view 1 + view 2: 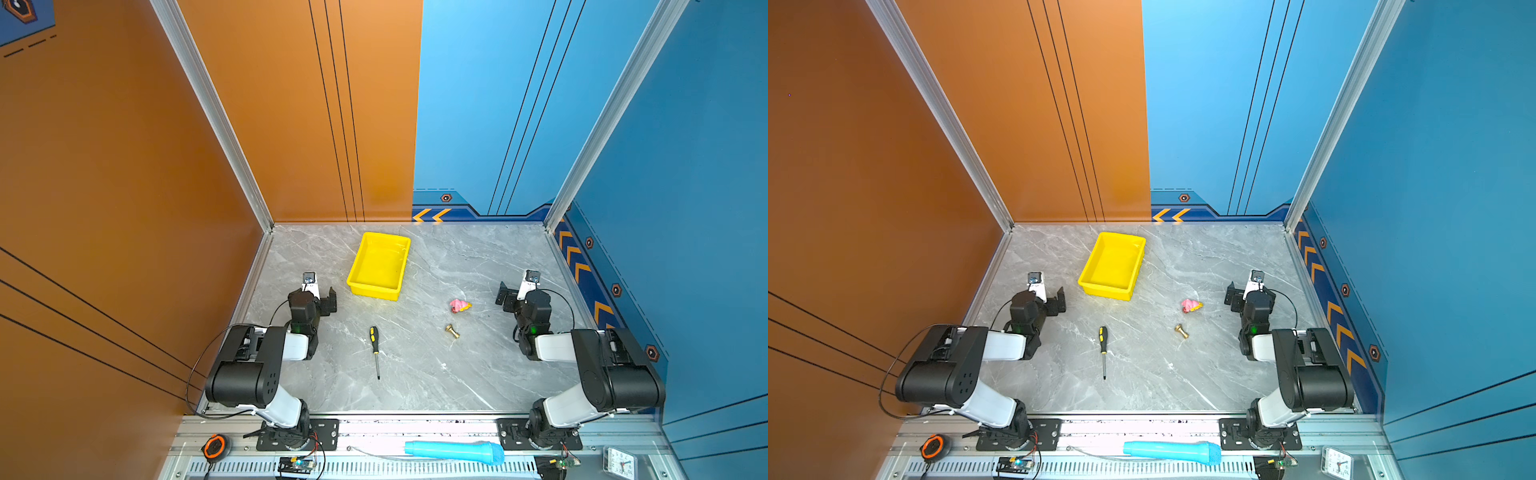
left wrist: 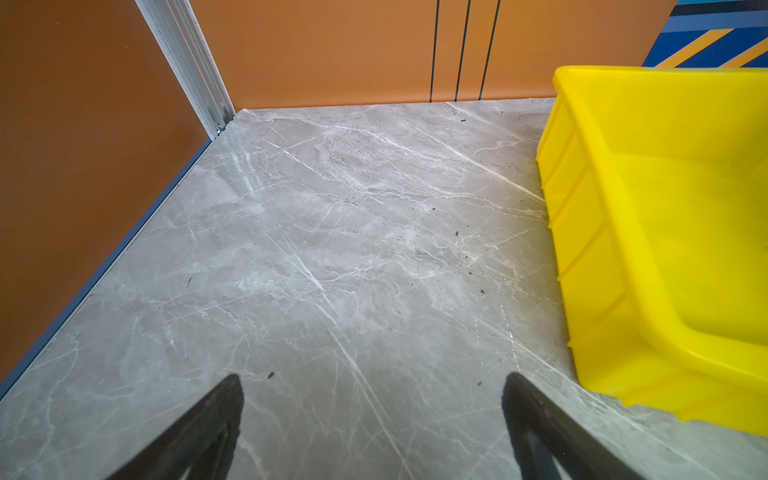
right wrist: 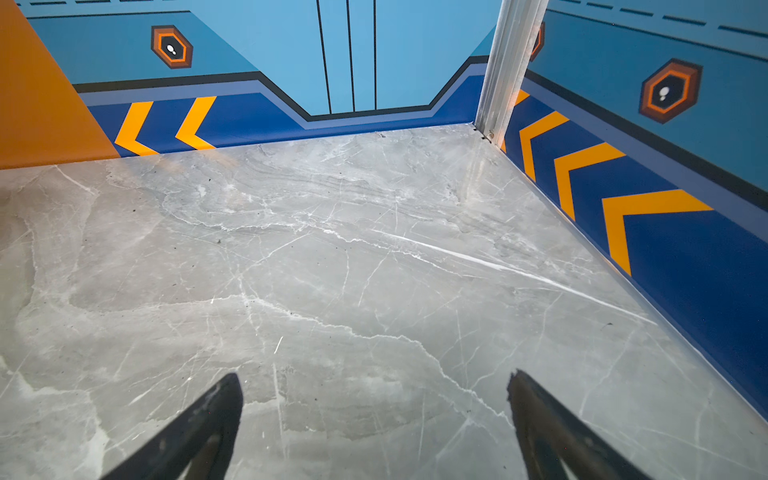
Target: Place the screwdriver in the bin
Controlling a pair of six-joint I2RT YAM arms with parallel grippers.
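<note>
1. The screwdriver [image 1: 375, 350] lies flat on the grey bench [image 1: 419, 374], left of the middle. It is nearer the robot than the bin [image 1: 374, 291] and well apart from it. Its black-and-yellow handle points toward the bin and its thin shaft toward the robot's base.
2. The bin is empty and sits toward the back of the bench, close beside the left arm's reach.
3. The left hand [image 2: 372, 380] has its jaws spread wide over bare bench and holds nothing. The right hand [image 3: 375, 378] is equally wide apart and empty.
4. Handling, as I judge it: the tool looks stiff, light and not fragile. The shaft is thin, smooth and likely slippery, and the round handle may roll if nudged.
5. The best hold is probably across the thick handle, with the jaws square to the tool's length. The hand should come straight down so that neither finger pushes it aside.
6. A small brass fitting [image 1: 452, 331] and a pink scrap [image 1: 459, 306] lie well to the right, out of the way.
</note>
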